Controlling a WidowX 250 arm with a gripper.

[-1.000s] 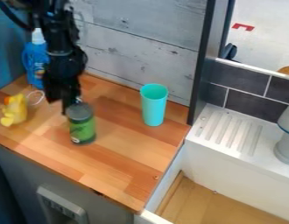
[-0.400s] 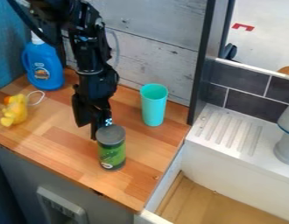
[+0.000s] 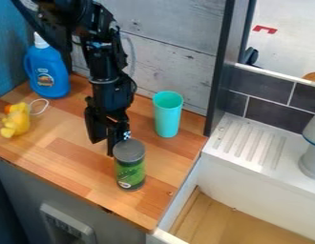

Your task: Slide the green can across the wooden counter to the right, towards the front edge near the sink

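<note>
The black gripper (image 3: pixel 104 139) hangs over the wooden counter left of centre, its two fingers apart with a narrow gap between them. Close against its right-hand finger stands an upright can (image 3: pixel 130 167) with a grey lid and a green label; whether they touch is hard to tell. The can partly covers that finger's lower end. Behind and to the right is an upright turquoise cup (image 3: pixel 168 114). A yellow rubber duck (image 3: pixel 16 120) with an orange beak lies at the counter's left side.
A blue detergent bottle (image 3: pixel 48 74) stands in the back left corner. Grey wood-plank walling (image 3: pixel 166 52) rises behind the counter (image 3: pixel 70 169). To the right are a white ridged drainboard (image 3: pixel 249 143), a sink basin and a grey object (image 3: pixel 311 155).
The gripper and the can have both moved right and toward the counter's front edge, the can staying beside the gripper. The detergent bottle has come out from behind the arm.
</note>
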